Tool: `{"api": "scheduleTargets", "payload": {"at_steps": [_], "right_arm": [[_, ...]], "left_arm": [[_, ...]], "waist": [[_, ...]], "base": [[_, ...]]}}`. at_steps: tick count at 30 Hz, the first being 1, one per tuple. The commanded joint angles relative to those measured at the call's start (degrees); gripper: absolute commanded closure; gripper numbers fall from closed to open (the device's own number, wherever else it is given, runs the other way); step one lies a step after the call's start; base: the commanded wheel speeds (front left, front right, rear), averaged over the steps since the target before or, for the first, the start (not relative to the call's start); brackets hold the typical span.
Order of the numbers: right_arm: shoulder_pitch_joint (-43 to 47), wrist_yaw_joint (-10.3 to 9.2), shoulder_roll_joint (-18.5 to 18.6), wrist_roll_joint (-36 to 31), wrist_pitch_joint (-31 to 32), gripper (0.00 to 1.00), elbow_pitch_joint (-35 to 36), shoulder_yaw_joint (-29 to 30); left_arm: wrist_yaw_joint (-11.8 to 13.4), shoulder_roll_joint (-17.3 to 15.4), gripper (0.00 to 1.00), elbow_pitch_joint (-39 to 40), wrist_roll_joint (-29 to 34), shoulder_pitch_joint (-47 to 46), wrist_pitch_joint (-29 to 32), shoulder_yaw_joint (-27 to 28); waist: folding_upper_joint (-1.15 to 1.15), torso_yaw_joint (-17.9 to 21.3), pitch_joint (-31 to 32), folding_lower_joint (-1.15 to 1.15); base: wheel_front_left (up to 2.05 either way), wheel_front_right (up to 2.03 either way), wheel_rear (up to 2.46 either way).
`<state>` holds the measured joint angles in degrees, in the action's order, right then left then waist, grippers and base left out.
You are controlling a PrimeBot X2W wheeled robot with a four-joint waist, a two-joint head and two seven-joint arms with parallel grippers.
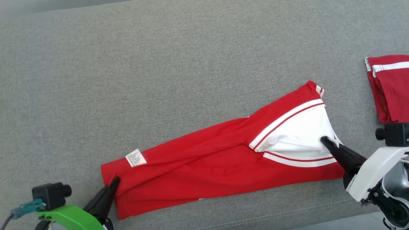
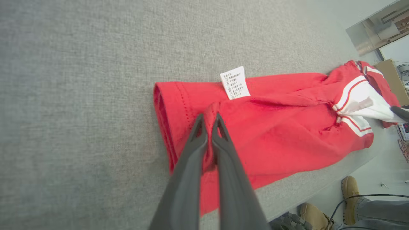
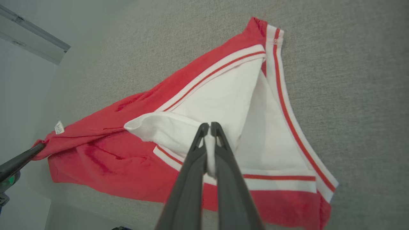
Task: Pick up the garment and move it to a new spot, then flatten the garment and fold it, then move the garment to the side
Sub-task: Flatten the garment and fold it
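Both claws are pinched shut on cloth. At the left, my left claw [image 1: 115, 179] grips a raised fold of red fabric at the hemmed left end of the garment [image 1: 204, 159], close to the near edge of the table [image 1: 96, 64]. From there the garment lies stretched out in a long strip roughly along that near edge, with creases running down its length.

Just inside the left end, on the side toward the far edge, a white care label [image 2: 235, 82] lies face up. It carries several lines of small dark print, too fine for me to read, and I see no brand name.

Toward the right edge the red gives way to a white panel [image 1: 294, 134] bordered by red and white stripes. My right claw [image 1: 323, 139] is closed on a pinch of that white cloth, which is lifted off the table. A second red garment [image 1: 391, 92] lies folded at the right edge, apart from mine.

I judge this to be the folding step, since the garment sits in its spot and is being folded lengthwise into a narrow strip. The next move calls for even tension between the two grips, then lowering the white panel so it lies flat without bunching.
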<state>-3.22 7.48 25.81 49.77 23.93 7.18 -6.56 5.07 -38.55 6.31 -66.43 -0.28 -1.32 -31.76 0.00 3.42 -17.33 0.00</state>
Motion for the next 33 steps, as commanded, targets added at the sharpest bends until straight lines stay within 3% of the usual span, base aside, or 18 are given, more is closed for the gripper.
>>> {"api": "scheduleTargets", "payload": {"at_steps": [1,13,17,18,19,20,21,23,26,29,33], "right_arm": [[0.4,0.02,0.0,0.0,0.4,1.0,-0.1,0.2],[3.3,0.02,-1.0,0.9,2.9,1.0,3.7,3.9],[4.1,0.02,-1.7,-0.8,5.1,1.0,2.2,2.5],[3.6,0.01,-1.8,-2.2,5.0,0.9,1.1,2.3],[3.0,0.01,-1.9,-3.7,4.7,0.52,0.2,1.9],[2.2,0.02,-2.3,-4.8,4.5,0.0,-0.9,1.5],[1.5,0.02,-2.5,-6.2,4.1,0.0,-2.0,1.3],[0.2,0.01,-2.5,-7.9,4.3,0.0,-3.1,1.1],[-1.4,0.01,-0.9,-9.4,6.4,0.0,-2.5,1.7],[-4.4,0.02,-0.4,-11.1,7.7,0.0,-1.8,4.1],[-8.4,0.01,-0.8,-14.0,10.3,0.0,-4.6,4.6]], "left_arm": [[-0.2,0.1,1.0,-0.4,0.7,0.8,-0.3,0.0],[-1.1,0.6,1.0,-1.6,0.7,1.0,-2.8,0.6],[-0.7,1.4,1.0,-2.7,0.4,1.6,-2.4,-0.1],[-0.4,1.7,1.0,-3.1,0.4,1.7,-2.2,-0.5],[-0.4,2.0,0.82,-3.6,0.3,1.8,-1.6,-1.0],[-0.3,2.1,0.53,-4.0,0.5,1.8,-1.0,-1.6],[-0.1,1.9,0.0,-4.4,1.3,1.6,-0.6,-2.2],[0.4,1.6,0.0,-5.2,2.7,1.1,-0.5,-2.9],[3.3,-0.1,0.0,-6.3,6.2,1.2,-1.3,-3.4],[7.7,-1.2,0.0,-5.7,9.2,2.4,-4.6,-1.6],[14.1,0.5,0.0,-4.2,12.7,2.5,-12.2,3.9]], "waist": [[0.0,-0.2,0.0,0.0],[0.0,-0.9,0.0,0.0],[0.0,-0.4,-0.3,0.0],[0.0,-0.2,-0.3,0.0],[0.0,-0.1,-0.4,0.0],[0.0,0.0,-0.4,0.0],[0.0,0.1,-0.4,0.0],[0.0,0.1,-0.3,0.0],[0.0,0.2,-0.1,0.0],[0.0,0.2,0.0,0.0],[0.0,-0.6,-0.5,0.0]], "base": [[0.0,0.0,0.0],[0.0,0.0,0.0],[0.0,0.0,0.0],[0.0,0.0,0.0],[0.0,0.0,0.0],[0.0,0.0,0.0],[0.0,0.0,0.0],[0.0,0.0,0.0],[0.0,0.0,0.0],[0.0,0.0,0.0],[0.0,0.0,0.0]]}}
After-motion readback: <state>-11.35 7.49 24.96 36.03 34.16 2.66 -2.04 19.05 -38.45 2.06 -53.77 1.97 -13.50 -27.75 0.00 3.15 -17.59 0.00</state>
